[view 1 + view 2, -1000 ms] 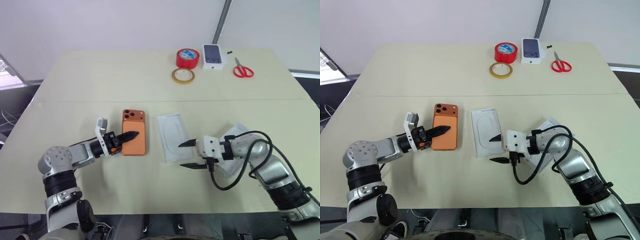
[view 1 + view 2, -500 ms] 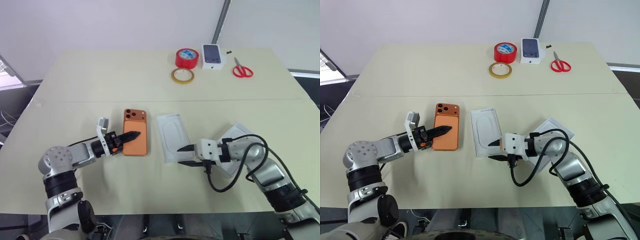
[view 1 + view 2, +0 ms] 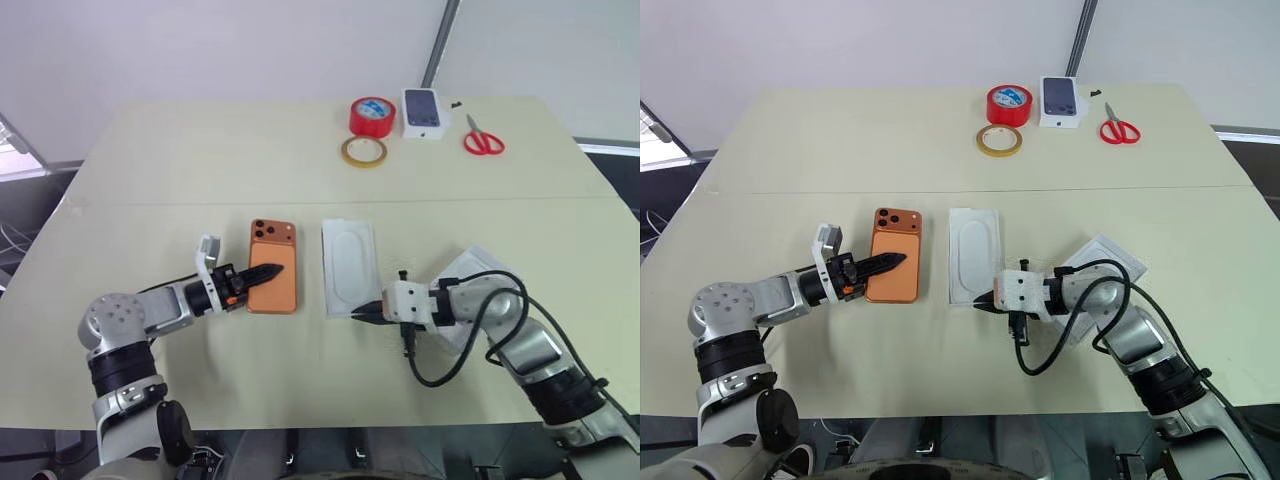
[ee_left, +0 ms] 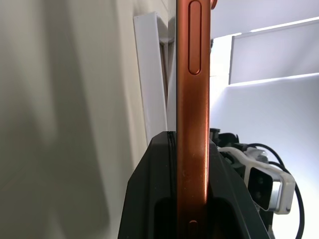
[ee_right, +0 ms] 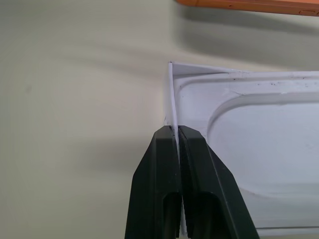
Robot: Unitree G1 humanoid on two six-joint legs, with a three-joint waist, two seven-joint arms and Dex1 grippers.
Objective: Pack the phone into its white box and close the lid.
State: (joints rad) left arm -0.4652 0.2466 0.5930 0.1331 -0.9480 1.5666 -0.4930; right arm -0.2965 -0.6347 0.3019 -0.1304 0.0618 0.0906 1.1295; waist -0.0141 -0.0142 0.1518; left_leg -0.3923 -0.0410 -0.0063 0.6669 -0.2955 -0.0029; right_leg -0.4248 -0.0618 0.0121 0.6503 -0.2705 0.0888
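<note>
Our left claw (image 3: 262,272) grips the phone (image 3: 273,280) by its near long edge, the phone held just above the worktop (image 3: 200,170). Just to its right lies the white box (image 3: 349,266). Our right claw (image 3: 366,313) is pinched tight on that box's near wall. Behind our right claw, partly under the arm, lies the lid (image 3: 470,268).

we get two head views looking down over the whole surface (image 3: 150,150); each wrist cam sits super close along its hand.
</note>
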